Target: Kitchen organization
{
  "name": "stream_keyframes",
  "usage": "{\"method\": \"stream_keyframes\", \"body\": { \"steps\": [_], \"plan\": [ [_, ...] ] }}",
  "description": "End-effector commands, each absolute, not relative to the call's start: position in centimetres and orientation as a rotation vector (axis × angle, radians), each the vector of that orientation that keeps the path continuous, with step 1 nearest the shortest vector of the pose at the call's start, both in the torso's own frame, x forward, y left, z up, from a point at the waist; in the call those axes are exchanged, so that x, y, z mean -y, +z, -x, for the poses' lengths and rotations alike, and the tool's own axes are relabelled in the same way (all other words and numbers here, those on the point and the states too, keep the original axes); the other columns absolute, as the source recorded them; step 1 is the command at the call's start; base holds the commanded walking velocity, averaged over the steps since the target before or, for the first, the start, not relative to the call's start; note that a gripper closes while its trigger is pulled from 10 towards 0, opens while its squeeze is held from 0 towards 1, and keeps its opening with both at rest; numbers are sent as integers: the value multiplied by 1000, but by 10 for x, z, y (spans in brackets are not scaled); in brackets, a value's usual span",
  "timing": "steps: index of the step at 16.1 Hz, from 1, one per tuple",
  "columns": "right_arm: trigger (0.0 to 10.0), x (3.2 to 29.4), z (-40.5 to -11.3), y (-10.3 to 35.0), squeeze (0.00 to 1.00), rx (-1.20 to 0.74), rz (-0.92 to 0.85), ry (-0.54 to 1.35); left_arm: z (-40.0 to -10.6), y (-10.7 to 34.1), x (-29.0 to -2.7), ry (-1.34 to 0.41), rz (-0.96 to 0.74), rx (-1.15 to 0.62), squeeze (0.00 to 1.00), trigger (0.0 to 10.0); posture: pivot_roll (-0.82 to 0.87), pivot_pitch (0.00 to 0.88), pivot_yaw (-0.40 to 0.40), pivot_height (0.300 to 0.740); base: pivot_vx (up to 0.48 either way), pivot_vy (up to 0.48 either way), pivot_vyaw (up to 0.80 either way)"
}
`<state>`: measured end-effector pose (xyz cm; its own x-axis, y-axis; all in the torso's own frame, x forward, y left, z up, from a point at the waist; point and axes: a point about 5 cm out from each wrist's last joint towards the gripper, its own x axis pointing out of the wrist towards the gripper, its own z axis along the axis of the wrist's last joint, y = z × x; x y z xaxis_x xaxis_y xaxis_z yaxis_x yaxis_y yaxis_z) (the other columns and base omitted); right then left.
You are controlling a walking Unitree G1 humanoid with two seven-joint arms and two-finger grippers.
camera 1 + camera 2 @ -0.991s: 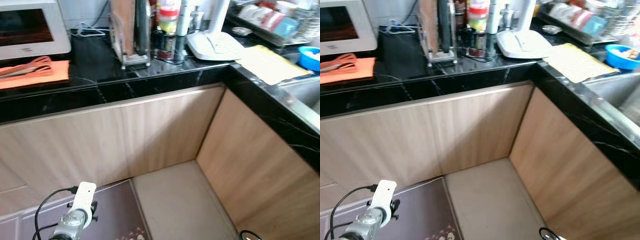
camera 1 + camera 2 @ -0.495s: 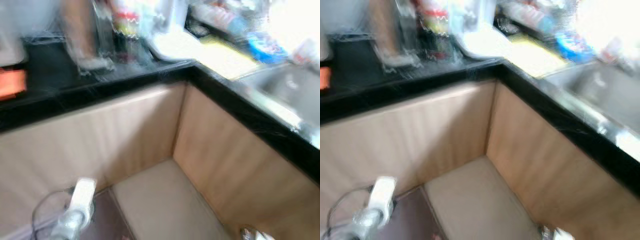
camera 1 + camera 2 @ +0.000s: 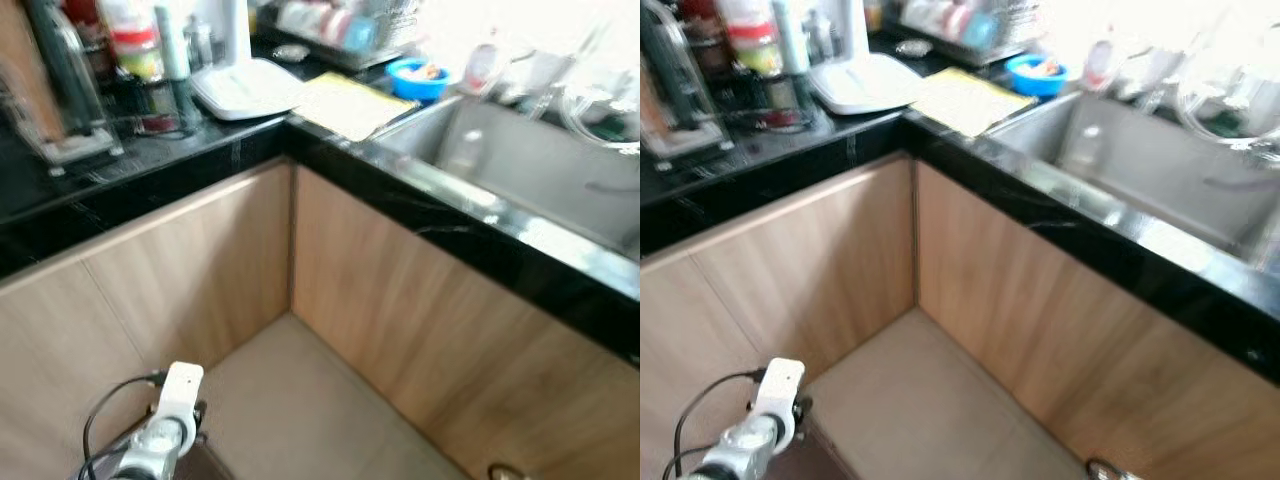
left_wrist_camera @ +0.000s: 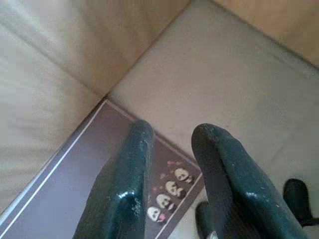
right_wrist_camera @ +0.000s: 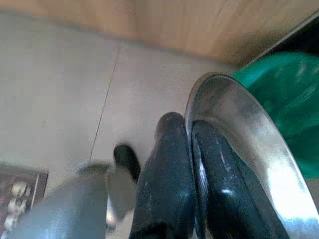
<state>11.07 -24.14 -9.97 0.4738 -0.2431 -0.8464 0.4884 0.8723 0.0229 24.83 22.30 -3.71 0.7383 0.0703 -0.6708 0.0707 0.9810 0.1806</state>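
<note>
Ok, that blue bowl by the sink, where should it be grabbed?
Probably pinch the blue bowl by its near rim from above: it sits upright and open, with clutter close behind. The left hand is open.

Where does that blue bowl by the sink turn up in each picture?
Left eye view: blue bowl at top, right of centre, on the counter beside the sink.
Right eye view: top centre, same spot.
Wrist views: not in them.
Shared landmark: the yellow mat beside it.
</note>
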Motion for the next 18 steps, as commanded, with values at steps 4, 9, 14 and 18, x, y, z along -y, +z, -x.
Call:
{"method": "stream_keyframes", "body": {
  "steps": [4,9,14,18],
  "plan": [
    [10000,244,-108,-100,0,-982,-277,-459,-244,-40,-226,13,-189,-761,0,10000,150,0,-77,740,0,0,-650],
    [10000,246,-107,-100,0,-985,-276,-461,-245,-39,-225,11,-179,-757,0,10000,145,0,-79,740,0,0,-649],
    [10000,244,-107,-100,0,-985,-282,-460,-250,-36,-223,-2,-201,-738,0,10000,145,0,-71,740,0,-192,-650],
    [10000,243,-108,-100,0,-985,-284,-457,-249,-36,-223,-6,-193,-739,0,10000,146,0,-68,740,0,0,-648]
  ]
}}
